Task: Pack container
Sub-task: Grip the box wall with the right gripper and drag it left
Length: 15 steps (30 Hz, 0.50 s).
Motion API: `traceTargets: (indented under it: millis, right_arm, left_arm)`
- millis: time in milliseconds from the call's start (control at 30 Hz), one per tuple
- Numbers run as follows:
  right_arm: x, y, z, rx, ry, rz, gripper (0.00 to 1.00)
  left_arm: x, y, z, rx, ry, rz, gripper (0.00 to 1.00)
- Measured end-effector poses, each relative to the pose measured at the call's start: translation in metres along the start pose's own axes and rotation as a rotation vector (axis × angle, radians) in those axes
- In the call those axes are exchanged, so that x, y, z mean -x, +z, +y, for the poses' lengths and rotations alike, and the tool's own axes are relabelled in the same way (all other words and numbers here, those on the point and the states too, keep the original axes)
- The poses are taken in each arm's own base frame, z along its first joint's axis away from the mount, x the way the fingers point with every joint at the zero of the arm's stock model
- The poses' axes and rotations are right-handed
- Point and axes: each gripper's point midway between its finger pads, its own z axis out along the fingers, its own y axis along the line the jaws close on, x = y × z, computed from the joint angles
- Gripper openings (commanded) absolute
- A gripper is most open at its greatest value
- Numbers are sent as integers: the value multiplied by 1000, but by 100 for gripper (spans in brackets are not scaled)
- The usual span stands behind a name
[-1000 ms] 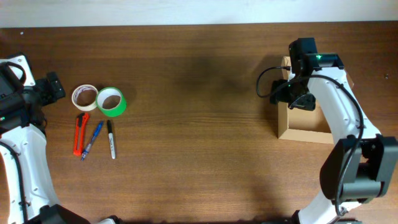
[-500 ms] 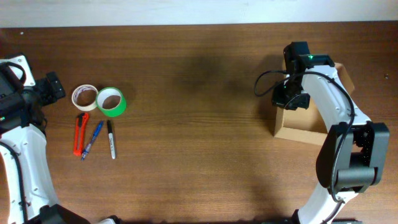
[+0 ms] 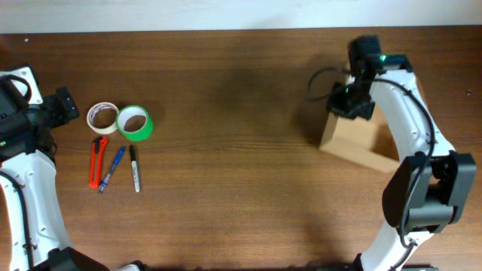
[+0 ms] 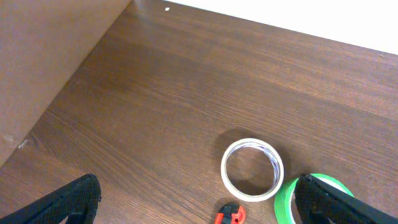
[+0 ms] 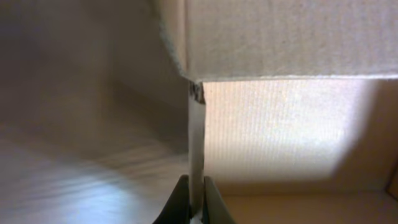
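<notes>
I'm watching the table (image 3: 226,113), with the box (image 3: 354,143) sitting skewed at its 3 o'clock. My right gripper (image 5: 196,202) is pinching the box's wall at its 9 o'clock side, jaws narrow on the cardboard. My left gripper (image 4: 199,205) is hanging at 9 o'clock, jaws wide. Green tape (image 3: 135,123) and white tape (image 3: 102,117) are lying touching there, with a cutter (image 3: 97,162) and two pens (image 3: 134,167) at their 6 o'clock.

The left gripper (image 4: 199,190) hangs over the brown wooden table (image 4: 155,93), its two black fingers (image 4: 68,202) spread far apart at the bottom corners. Between them lies a white tape roll (image 4: 252,170). Just beside it are a green tape roll (image 4: 285,202) (partly hidden by one finger) and the tip of a red cutter (image 4: 229,216).
</notes>
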Motion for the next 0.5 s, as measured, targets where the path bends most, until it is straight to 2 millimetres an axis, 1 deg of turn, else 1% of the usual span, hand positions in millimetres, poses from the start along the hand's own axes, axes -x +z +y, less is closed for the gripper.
traceTargets:
  millis: [67, 133, 233, 267, 367, 433, 500]
  right_arm:
    - [17, -23, 19, 39, -18, -73, 4]
    - [31, -50, 44, 83, -51, -157, 4]
    - [38, -78, 74, 119, -102, -244, 4]
    - [37, -89, 89, 135, -129, -274, 4]
    - [28, -104, 121, 176, -174, -315, 4]
    - [18, -106, 139, 191, -190, -317, 4]
    - [2, -105, 156, 209, -200, -303, 4]
  left_arm:
    - [0, 0, 0, 0, 0, 0, 100]
    - [0, 0, 0, 0, 0, 0, 100]
    - [0, 0, 0, 0, 0, 0, 100]
    - [0, 0, 0, 0, 0, 0, 100]
    - [0, 0, 0, 0, 0, 0, 100]
    - [0, 0, 0, 0, 0, 0, 100]
    - [0, 0, 0, 0, 0, 0, 100]
